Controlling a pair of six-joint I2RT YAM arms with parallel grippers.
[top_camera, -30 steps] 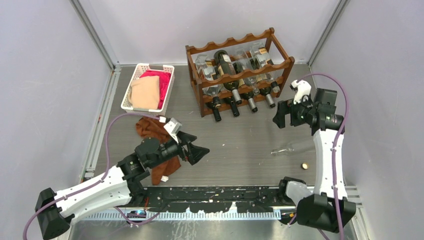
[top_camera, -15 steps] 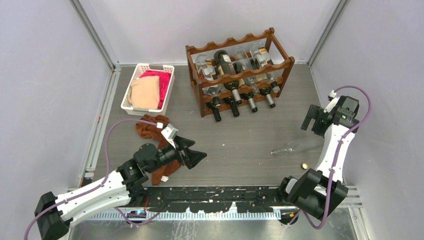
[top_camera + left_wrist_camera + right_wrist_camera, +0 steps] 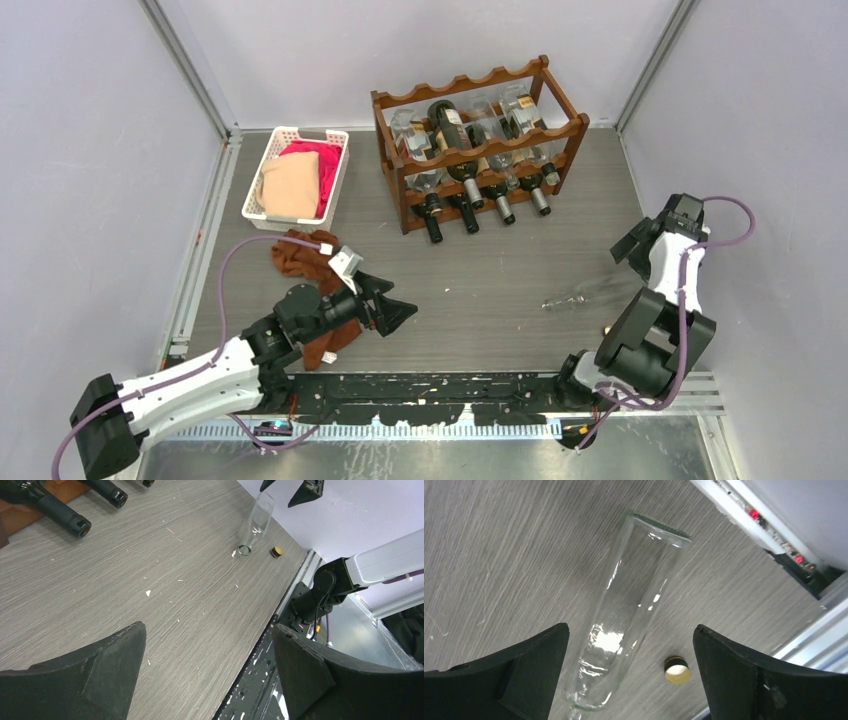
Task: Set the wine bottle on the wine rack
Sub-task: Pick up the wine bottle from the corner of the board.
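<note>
Top: wine rack (image 3: 475,150) sits at the far edge of the table (image 3: 500,270). Wine bottle (image 3: 588,293) — clear, lying flat — is near the right edge, well apart from the rack. Left gripper (image 3: 398,312) spread, empty, near-left. Right gripper (image 3: 632,243) spread, by the right edge.
Left wrist: gold cap (image 3: 276,551) near the bottle's mouth.
Right wrist: bottle lies below, between the spread fingers — not gripped.

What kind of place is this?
Probably a robotics test booth, not a cellar: a left arm and a right arm bolted at the table edge, blank walls around, staged props like a wine rack and a white basket of cloths.
</note>
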